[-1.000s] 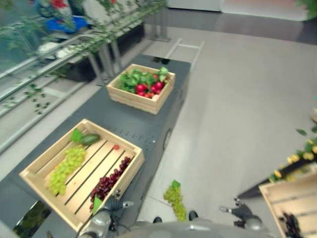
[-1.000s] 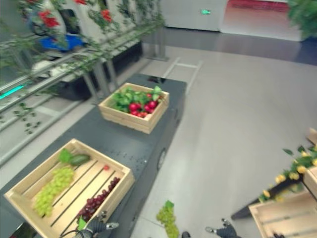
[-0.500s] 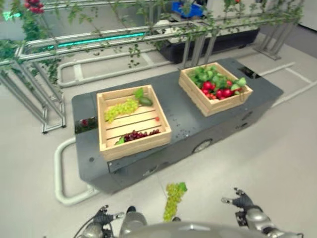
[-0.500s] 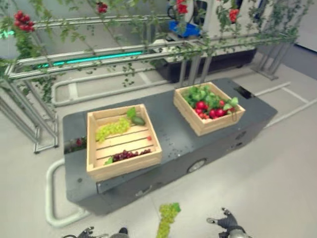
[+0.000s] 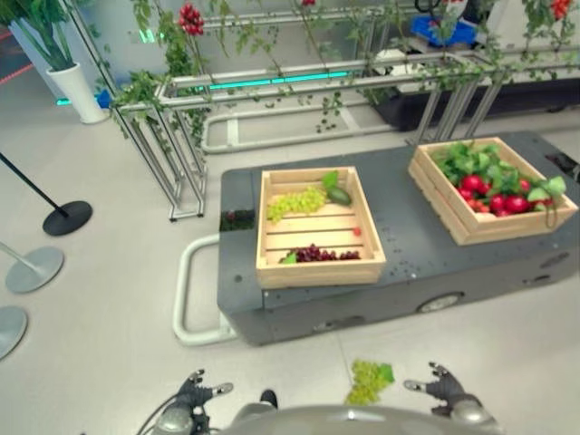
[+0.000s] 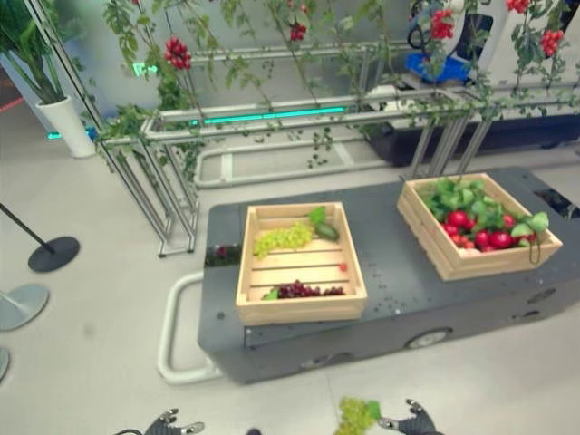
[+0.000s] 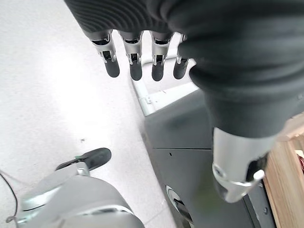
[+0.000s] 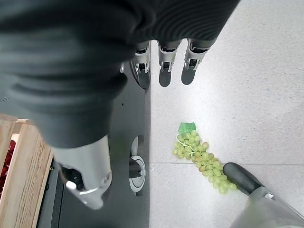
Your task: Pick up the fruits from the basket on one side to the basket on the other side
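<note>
My left hand (image 5: 193, 390) and right hand (image 5: 441, 384) hang low with fingers straight, holding nothing. A bunch of green grapes (image 5: 368, 381) lies on the floor just in front of me, off the grey cart (image 5: 399, 217). Beyond it, the near crate (image 5: 316, 273) holds green grapes and dark grapes; the far crate (image 5: 480, 228) holds red fruit and leaves. To do this well, I judge I should crouch squarely over the fallen bunch and grasp near its stem.

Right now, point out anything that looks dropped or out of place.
A bunch of green grapes with a leaf lies on the pale floor, in front of the dark grey platform and outside both wooden crates. The left hand and right hand hold nothing, fingers straight.
</note>
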Motion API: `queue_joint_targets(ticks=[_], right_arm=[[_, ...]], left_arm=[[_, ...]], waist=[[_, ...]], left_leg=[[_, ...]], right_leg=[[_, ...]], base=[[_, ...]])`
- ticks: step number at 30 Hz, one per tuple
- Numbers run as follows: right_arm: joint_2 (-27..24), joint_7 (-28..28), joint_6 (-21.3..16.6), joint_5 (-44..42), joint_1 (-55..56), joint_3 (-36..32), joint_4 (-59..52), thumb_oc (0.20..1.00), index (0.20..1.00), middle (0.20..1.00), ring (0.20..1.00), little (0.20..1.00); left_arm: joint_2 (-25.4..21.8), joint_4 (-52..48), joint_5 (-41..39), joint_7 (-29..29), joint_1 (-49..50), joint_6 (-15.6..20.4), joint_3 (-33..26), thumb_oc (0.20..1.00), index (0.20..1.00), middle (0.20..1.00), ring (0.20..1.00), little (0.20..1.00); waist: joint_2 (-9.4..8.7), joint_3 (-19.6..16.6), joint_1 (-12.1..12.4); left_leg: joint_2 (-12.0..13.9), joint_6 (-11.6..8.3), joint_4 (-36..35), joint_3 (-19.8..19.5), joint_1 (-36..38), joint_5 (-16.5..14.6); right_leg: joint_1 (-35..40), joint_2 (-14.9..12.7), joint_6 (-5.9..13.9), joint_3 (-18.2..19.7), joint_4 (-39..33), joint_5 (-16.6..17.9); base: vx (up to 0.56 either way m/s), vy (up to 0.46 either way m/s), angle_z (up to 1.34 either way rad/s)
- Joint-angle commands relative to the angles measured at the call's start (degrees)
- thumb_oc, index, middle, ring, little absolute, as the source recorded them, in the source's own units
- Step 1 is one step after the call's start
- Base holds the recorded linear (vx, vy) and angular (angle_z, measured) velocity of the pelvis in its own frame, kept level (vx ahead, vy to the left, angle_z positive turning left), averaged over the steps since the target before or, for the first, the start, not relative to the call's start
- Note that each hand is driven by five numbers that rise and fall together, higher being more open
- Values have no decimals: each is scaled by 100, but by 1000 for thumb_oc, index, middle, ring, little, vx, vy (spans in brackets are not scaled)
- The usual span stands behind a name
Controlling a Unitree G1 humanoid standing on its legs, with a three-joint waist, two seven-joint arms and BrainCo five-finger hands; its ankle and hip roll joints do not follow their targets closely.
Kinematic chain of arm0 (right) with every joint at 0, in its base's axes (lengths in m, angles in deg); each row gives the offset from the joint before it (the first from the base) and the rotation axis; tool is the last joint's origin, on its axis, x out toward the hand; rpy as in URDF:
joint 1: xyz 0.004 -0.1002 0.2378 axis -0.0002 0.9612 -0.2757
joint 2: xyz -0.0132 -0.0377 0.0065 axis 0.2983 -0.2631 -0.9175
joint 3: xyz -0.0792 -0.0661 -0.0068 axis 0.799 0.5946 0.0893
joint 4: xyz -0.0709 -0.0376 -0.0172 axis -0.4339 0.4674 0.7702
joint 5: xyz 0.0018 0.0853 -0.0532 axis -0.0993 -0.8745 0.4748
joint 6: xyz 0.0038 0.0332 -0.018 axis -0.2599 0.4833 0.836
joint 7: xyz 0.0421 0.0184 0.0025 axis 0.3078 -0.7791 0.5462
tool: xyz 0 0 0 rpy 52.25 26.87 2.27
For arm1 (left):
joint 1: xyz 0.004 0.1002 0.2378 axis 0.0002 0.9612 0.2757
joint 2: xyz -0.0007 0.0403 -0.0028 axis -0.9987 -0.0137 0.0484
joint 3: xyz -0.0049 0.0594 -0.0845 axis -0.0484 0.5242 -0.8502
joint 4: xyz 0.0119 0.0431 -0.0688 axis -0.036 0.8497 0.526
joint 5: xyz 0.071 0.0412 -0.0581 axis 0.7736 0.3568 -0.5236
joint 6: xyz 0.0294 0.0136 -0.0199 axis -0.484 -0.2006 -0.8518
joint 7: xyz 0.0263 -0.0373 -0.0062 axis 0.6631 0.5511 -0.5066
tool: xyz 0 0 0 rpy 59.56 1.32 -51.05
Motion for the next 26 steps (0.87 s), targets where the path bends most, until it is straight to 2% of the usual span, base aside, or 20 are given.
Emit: queue_joint_targets(ticks=[1, 7, 8, 9, 10, 11, 12, 14, 15, 17, 26], right_arm=[[-129, -22, -48, 179, -291, -153, 110, 1000, 1000, 1000, 1000, 1000], [-86, 24, -51, 148, -332, -173, 9, 1000, 1000, 1000, 1000, 1000], [-91, 37, -33, 155, -311, -212, 16, 1000, 1000, 1000, 1000, 1000], [-102, 44, -36, 127, -344, -208, -54, 1000, 1000, 1000, 1000, 1000], [-101, 44, -36, 128, -347, -210, -54, 1000, 1000, 1000, 1000, 1000], [-110, 50, -43, 73, -383, -223, -101, 1000, 1000, 1000, 1000, 1000], [-108, 59, -41, 48, -390, -216, -119, 1000, 1000, 1000, 1000, 1000], [-129, 83, -53, -4, -385, -193, -56, 1000, 1000, 1000, 1000, 1000], [-130, 86, -54, -11, -406, -172, -37, 1000, 1000, 1000, 1000, 1000], [-75, 96, -50, -40, -376, -188, 28, 1000, 1000, 1000, 1000, 1000], [-62, 48, -58, -31, -241, -285, 105, 1000, 1000, 1000, 1000, 1000]], left_arm=[[1, 41, 246, 41, -320, 144, -42, 1000, 1000, 1000, 1000, 1000], [-15, -20, 310, 59, -318, 181, -10, 1000, 1000, 1000, 1000, 1000], [-5, -42, 354, 79, -326, 184, 16, 1000, 1000, 1000, 1000, 1000], [-50, -97, 340, 78, -355, 189, 42, 1000, 1000, 1000, 1000, 1000], [-51, -97, 340, 78, -358, 189, 42, 1000, 1000, 1000, 1000, 1000], [-90, -154, 326, 74, -384, 193, 71, 1000, 1000, 1000, 1000, 1000], [-106, -160, 328, 85, -396, 197, 79, 1000, 1000, 1000, 1000, 1000], [-137, -165, 307, 100, -433, 215, 123, 1000, 1000, 1000, 1000, 1000], [-153, -142, 296, 90, -477, 227, 142, 1000, 1000, 1000, 1000, 1000], [-183, -45, 243, 75, -510, 211, 45, 1000, 1000, 1000, 1000, 1000], [-42, 6, 174, 54, -440, 215, 24, 1000, 1000, 1000, 1000, 1000]], waist=[[-102, 146, 65], [-134, 171, 161], [-117, 209, 173], [-98, 267, 114], [-102, 251, 111], [-62, 353, 47], [-21, 359, 14], [24, 341, -77], [1, 348, -82], [-53, 313, -39], [-98, 104, -14]], left_leg=[[252, -238, 333, -288, 78, -432], [-31, -4, 473, -214, -2, -643], [-116, 68, 482, -220, 13, -683], [-205, 155, 489, -264, 2, -706], [-209, 158, 482, -264, -20, -690], [-242, 203, 524, -323, -38, -688], [-254, 219, 514, -376, -65, -668], [-315, 209, 414, -516, -17, -646], [-356, 194, 400, -557, -28, -644], [-367, 156, 382, -611, -39, -616], [-206, -48, 176, -738, 161, -528]], right_leg=[[101, -259, 198, 194, -232, 414], [-31, -586, 421, 295, 17, 551], [-86, -708, 487, 325, 239, 583], [-382, -881, 551, 548, 738, 836], [-402, -884, 550, 546, 729, 850], [-585, -863, 584, 798, 1040, 946], [-691, -771, 550, 1010, 1065, 857], [-760, -523, 455, 1420, 605, 650], [-765, -490, 424, 1451, 405, 639], [-639, -559, 458, 1324, 227, 683], [-139, -361, 403, 1006, -256, 578]], base=[[55, 173, -4], [54, 213, -11], [21, 255, -20], [19, 254, -18], [-27, 208, -7], [-23, 111, 3], [10, 127, 3], [64, 35, 9], [61, -22, 24], [39, -56, 22], [75, -86, 21]])
